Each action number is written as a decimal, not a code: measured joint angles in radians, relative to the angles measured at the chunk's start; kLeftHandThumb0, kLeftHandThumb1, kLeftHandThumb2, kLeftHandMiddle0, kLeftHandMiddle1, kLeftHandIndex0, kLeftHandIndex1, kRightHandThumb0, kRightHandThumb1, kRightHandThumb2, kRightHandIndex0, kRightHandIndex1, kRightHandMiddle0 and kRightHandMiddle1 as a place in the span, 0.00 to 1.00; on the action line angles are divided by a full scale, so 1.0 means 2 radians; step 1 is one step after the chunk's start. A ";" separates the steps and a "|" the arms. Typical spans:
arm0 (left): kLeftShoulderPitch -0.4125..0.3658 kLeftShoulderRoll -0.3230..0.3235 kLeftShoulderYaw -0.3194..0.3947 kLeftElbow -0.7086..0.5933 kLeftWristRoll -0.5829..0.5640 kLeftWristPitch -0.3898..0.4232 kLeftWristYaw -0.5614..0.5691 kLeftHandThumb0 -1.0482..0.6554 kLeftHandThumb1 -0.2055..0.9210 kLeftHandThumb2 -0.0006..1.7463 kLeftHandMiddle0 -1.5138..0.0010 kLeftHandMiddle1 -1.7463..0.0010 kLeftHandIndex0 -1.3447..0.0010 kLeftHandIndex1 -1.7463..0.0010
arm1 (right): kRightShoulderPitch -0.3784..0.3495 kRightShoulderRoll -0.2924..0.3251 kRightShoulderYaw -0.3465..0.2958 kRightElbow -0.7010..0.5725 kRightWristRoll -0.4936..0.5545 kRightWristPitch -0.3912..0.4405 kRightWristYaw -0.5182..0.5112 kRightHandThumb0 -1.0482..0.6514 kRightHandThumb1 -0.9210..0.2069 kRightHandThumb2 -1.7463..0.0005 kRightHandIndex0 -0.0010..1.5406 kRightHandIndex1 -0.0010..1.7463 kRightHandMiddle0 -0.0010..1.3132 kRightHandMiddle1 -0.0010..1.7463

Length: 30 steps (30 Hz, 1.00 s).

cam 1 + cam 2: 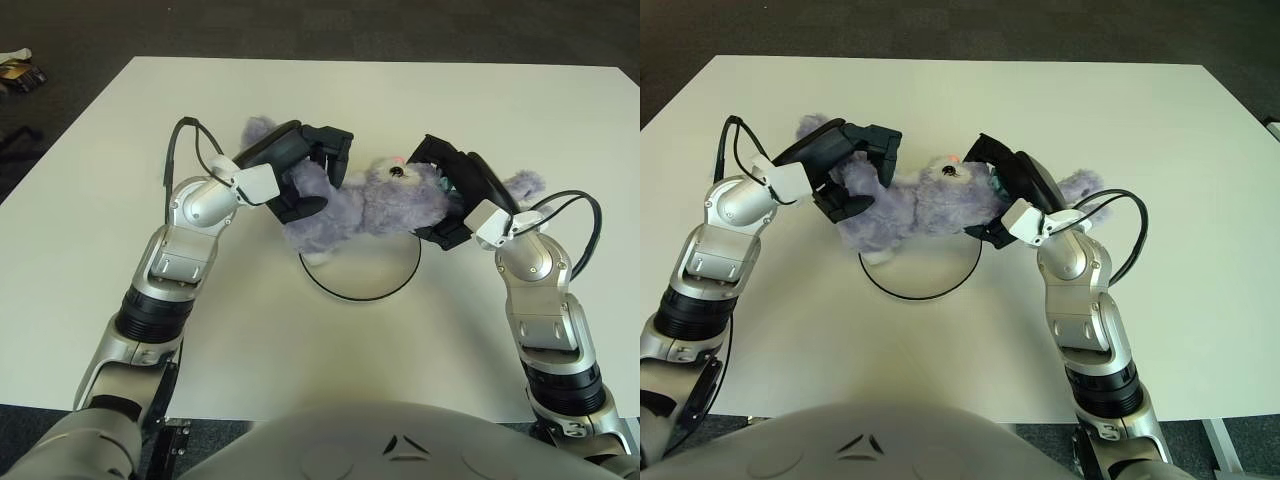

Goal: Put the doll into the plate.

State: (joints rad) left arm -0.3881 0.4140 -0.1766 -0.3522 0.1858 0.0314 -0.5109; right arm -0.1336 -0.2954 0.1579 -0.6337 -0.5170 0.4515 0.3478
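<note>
The doll, a grey-purple plush animal, is held between both hands above the white worktop. The left hand is closed on the doll's hind end, with its dark fingers wrapped over the plush from above and below. The right hand is opening around the head end, just behind the face, where a pale ear shows past the wrist. The doll was thus gripped at its two ends, probably because a soft, floppy body sags and slips when only one end is held.

The plate shows as a thin dark ring with a white inside, lying on the worktop directly in front of the robot. The doll lies across the far part of that ring: its belly and one white foot overlap the far rim, while the near half of the plate is uncovered. Whether the foot already touches the plate cannot be told.

The carrying step is judged nearly complete. What remains appears to be the release, which the right hand has already begun; an uneven release could leave the doll draped over the rim.
</note>
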 measured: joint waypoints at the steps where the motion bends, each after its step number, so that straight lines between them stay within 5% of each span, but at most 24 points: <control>1: 0.000 0.000 0.000 0.000 0.001 0.001 0.000 0.62 0.27 0.83 0.51 0.00 0.40 0.23 | 0.000 0.001 0.000 0.000 0.001 0.000 0.000 0.59 0.67 0.28 0.09 0.67 0.15 0.80; 4: 0.000 0.000 0.000 0.000 0.008 0.002 0.000 0.61 0.27 0.82 0.51 0.00 0.40 0.24 | 0.000 0.004 -0.003 0.000 0.009 0.000 0.000 0.61 0.74 0.23 0.07 0.62 0.11 0.78; 8: 0.000 0.000 0.000 0.000 0.018 0.001 0.002 0.61 0.31 0.84 0.58 0.00 0.51 0.06 | 0.000 0.006 -0.005 0.000 0.018 0.000 0.000 0.63 0.77 0.21 0.06 0.58 0.09 0.76; 10: 0.000 0.001 0.000 0.000 0.022 0.000 0.002 0.61 0.32 0.81 0.56 0.00 0.47 0.16 | 0.000 0.006 -0.007 0.000 0.021 0.000 0.000 0.63 0.77 0.21 0.06 0.56 0.08 0.75; 15: 0.000 0.002 0.000 0.001 0.030 -0.004 0.002 0.61 0.34 0.78 0.55 0.00 0.47 0.19 | 0.000 0.006 -0.011 0.000 0.034 -0.001 0.000 0.63 0.77 0.20 0.05 0.54 0.07 0.74; 26: -0.001 0.003 0.001 0.018 0.034 -0.026 0.010 0.61 0.51 0.69 0.66 0.01 0.65 0.08 | 0.006 0.008 -0.026 0.000 0.068 -0.027 -0.006 0.72 0.80 0.17 0.00 0.31 0.00 0.68; 30: -0.001 0.003 0.002 0.019 0.028 -0.023 0.009 0.61 0.64 0.58 0.72 0.03 0.70 0.08 | 0.011 0.008 -0.030 -0.002 0.079 -0.029 -0.007 0.74 0.80 0.16 0.00 0.25 0.00 0.65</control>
State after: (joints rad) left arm -0.3894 0.4193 -0.1725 -0.3147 0.2417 -0.0145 -0.4919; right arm -0.1107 -0.2797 0.0980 -0.6375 -0.3584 0.3925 0.3341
